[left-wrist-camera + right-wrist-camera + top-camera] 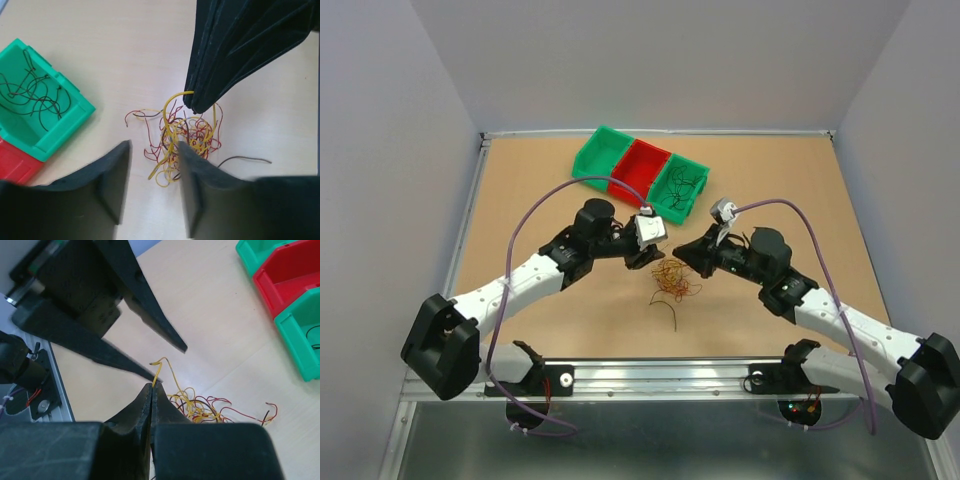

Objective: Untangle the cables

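Note:
The cables [672,279] are a small knot of thin yellow, red and dark strands on the tan table between both arms. In the right wrist view the tangle [210,410] lies just past my right gripper [152,386]. That gripper is shut on a yellow strand [159,371] that rises out of the pile. In the left wrist view my left gripper [154,146] stands open high over the table, and the near edge of the tangle [186,134] lies between its fingers beside the right finger [200,185]. The right gripper [193,106] hangs over the pile.
Three bins stand in a row at the back: green [603,155], red [645,168], and green [680,187] holding black strands [30,95]. One dark strand [245,160] lies apart beside the tangle. The table's metal front rail [660,375] runs between the arm bases.

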### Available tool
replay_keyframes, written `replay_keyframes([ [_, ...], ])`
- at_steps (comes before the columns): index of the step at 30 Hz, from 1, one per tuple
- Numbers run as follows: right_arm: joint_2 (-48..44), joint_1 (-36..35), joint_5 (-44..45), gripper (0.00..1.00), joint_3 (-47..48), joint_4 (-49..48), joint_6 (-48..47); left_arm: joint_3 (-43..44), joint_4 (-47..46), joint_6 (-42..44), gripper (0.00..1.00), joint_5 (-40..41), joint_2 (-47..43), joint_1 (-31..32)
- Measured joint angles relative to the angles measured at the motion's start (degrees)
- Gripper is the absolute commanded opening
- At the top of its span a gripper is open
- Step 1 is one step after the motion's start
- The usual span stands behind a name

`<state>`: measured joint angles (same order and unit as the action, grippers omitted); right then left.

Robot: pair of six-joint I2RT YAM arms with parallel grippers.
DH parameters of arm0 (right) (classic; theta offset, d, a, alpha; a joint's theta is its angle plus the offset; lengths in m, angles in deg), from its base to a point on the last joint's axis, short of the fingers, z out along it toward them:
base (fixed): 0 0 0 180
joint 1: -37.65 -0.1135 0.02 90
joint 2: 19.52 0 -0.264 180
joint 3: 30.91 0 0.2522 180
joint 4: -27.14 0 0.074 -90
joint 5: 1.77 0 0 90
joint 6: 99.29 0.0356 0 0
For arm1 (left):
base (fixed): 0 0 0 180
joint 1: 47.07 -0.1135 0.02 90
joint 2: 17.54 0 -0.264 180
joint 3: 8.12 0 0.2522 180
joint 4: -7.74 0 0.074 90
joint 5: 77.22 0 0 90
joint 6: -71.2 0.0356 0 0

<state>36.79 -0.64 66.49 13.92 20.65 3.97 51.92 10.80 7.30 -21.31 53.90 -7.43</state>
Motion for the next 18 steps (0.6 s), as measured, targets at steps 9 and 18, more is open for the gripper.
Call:
replay_keyframes([
  [9,3.54,0.00,-4.04,0.73,0.00,-3.48,-0.98,3.87,2.03,0.09,0.00,1.73,3.23,0.02],
  [18,17.84,0.00,-3.63,0.82,0.04,-15.47,-7.30,19.43,10.38,-2.71,0.00,1.03,0.66,0.00],
])
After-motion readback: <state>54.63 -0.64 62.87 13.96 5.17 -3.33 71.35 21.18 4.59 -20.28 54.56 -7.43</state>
